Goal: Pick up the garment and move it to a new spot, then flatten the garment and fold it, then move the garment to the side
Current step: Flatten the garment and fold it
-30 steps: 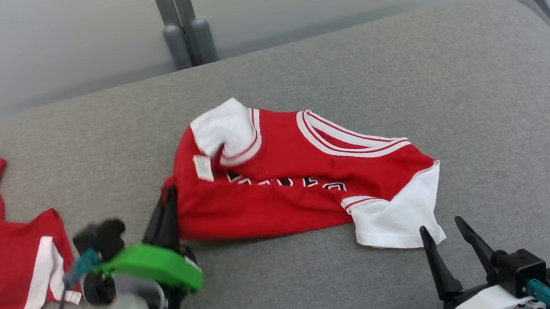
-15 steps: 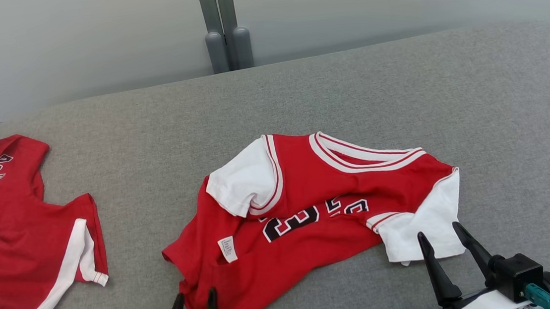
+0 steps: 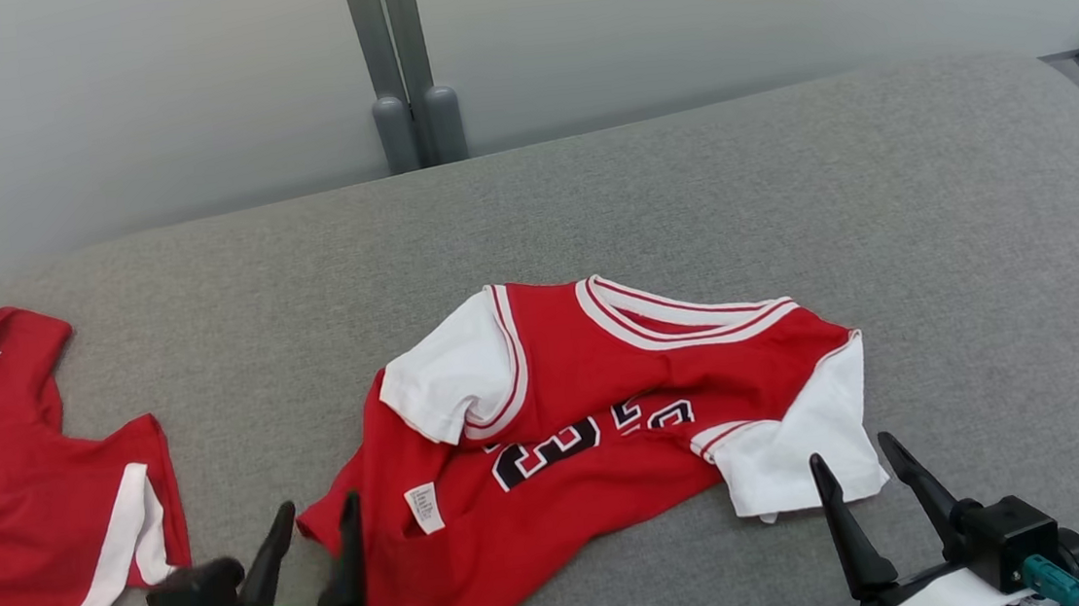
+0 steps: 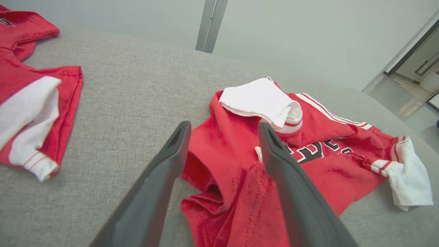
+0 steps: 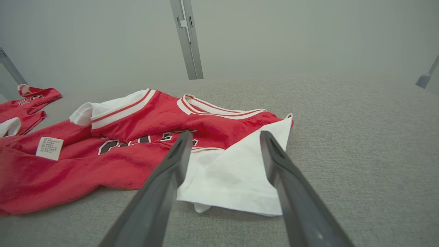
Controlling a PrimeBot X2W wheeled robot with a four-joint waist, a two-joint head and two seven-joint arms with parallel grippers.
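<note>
The jersey [image 3: 607,404] lies crumpled mid-counter [image 3: 785,203], nearer the front edge. The left gripper [image 3: 319,504] has jaws apart at its left end, the right gripper [image 3: 850,452] jaws apart by its sleeve [image 3: 797,456].

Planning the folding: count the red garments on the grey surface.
2. One red-and-white jersey lies crumpled at the centre; another red jersey with white trim lies far left, partly cropped. More could lie outside view.
</note>
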